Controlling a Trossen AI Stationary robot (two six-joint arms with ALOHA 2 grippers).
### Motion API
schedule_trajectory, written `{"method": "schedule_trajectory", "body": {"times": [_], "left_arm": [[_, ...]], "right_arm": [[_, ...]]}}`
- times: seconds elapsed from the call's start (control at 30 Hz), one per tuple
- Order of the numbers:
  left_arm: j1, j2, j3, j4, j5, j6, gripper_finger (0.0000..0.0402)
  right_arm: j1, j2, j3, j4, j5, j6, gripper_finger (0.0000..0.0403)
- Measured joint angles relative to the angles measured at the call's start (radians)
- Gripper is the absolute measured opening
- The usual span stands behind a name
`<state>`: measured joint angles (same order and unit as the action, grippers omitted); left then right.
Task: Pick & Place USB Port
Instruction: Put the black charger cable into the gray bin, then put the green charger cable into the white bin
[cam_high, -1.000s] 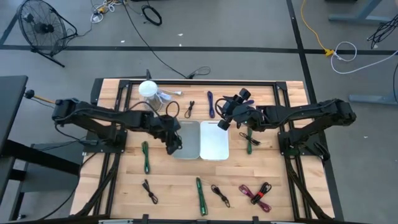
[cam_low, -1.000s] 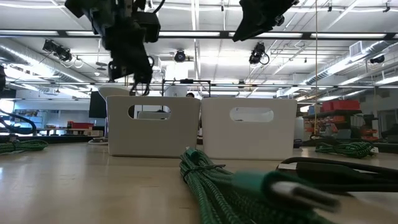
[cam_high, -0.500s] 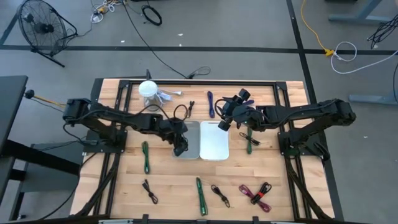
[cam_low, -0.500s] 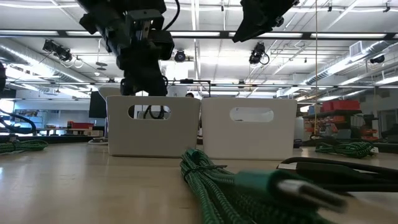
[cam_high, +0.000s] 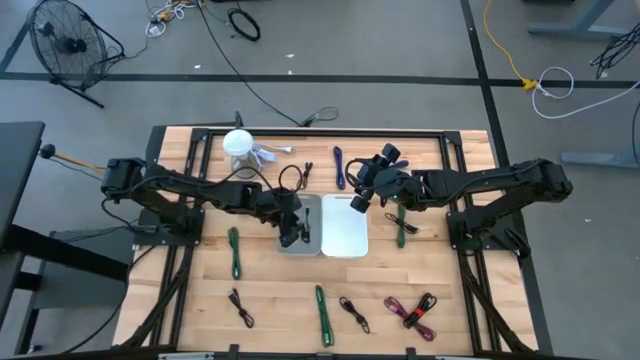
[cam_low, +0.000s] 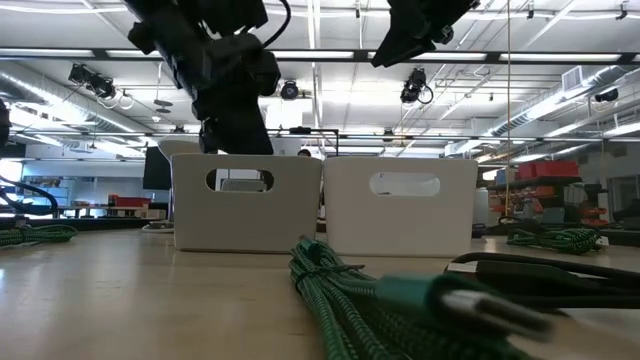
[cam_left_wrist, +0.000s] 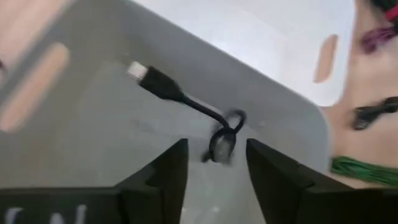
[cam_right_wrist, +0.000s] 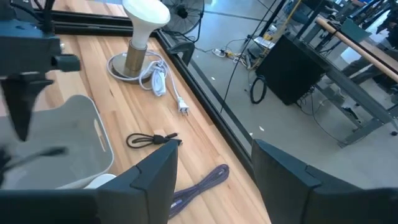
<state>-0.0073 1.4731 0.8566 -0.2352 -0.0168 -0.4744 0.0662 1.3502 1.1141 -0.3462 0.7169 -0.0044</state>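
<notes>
- Left claw (cam_left_wrist: 214, 163) open, empty, over the grey bin (cam_high: 300, 240) at table centre.
- Black cable (cam_left_wrist: 186, 106) is falling loose into that bin, at 12 o'clock from the fingers.
- Right claw (cam_high: 360, 190) open, waits above the white bin (cam_high: 345, 235).
- Step: drop looks nearly done; next probably lift clear.

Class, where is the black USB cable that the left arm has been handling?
The black USB cable is falling into the grey bin, just beyond the open left gripper; in the high view, that bin sits left of the white bin.
</notes>
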Motion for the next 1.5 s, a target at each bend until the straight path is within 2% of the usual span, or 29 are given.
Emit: {"method": "schedule_trajectory", "body": {"times": [0.1,0.23,0.43,0.57,0.77,0.9,1.33,1.5], "left_arm": [[0.031,0.0,0.01,-0.046,-0.068,0.05,0.0201],[0.079,-0.001,0.066,-0.144,-0.149,0.111,0.021],[0.092,-0.011,0.166,-0.319,-0.126,0.191,0.0205],[0.063,-0.011,0.198,-0.483,-0.128,0.126,0.0197],[-0.018,-0.011,0.196,-0.732,-0.162,-0.173,0.0189],[-0.103,-0.011,0.196,-0.839,-0.179,-0.376,0.0186],[-0.417,0.004,0.195,-0.962,-0.177,-1.197,0.0185],[-0.493,0.04,0.196,-1.02,-0.158,-1.442,0.0185]], "right_arm": [[0.0,0.0,0.0,0.0,0.0,0.0,0.0208],[0.0,0.0,0.0,0.0,-0.001,0.0,0.0208],[0.0,0.0,0.0,-0.03,-0.015,0.0,0.0208],[0.0,0.0,-0.01,-0.035,-0.024,0.0,0.0208],[-0.009,0.001,-0.036,-0.031,-0.019,0.0,0.0208],[-0.021,0.001,-0.045,-0.027,-0.019,0.0,0.0208],[-0.037,0.001,-0.045,-0.079,-0.027,0.0,0.0208],[-0.037,0.001,-0.045,-0.147,-0.029,0.05,0.0208]]}}
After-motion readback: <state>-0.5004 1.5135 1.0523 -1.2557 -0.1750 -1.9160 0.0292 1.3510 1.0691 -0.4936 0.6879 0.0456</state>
